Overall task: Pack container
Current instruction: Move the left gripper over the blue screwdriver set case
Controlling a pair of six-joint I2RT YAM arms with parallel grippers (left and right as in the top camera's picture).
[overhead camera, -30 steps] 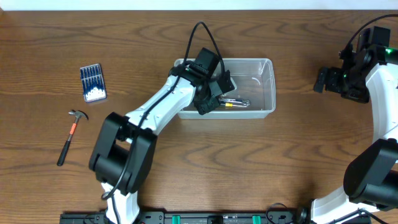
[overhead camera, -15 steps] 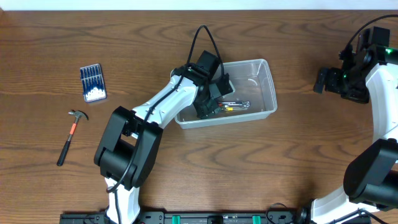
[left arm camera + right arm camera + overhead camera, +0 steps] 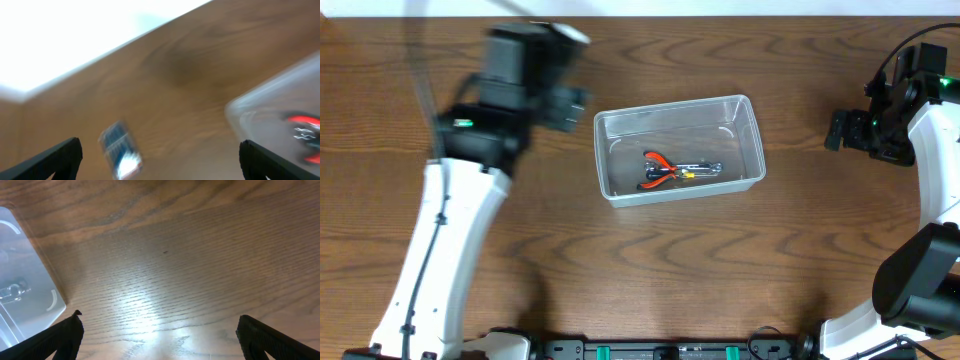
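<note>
The clear container (image 3: 620, 160) sits mid table (image 3: 650, 270), pliers (image 3: 662, 166) inside; we judge it light, slick, best taken by its thick rim, our left gripper (image 3: 160, 159) and right gripper (image 3: 160, 337) spread wide, holding nothing.

The left fingers (image 3: 55, 157) have opened, left the red pliers (image 3: 660, 165) in the container (image 3: 675, 104) and swung away leftward.

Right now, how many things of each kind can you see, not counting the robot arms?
Clear bin: 1
Red-handled pliers, in the bin: 1
Silvery tool with a yellow bit, in the bin: 1
Blue case, blurry, on the table outside the bin: 1
Total: 4
</note>
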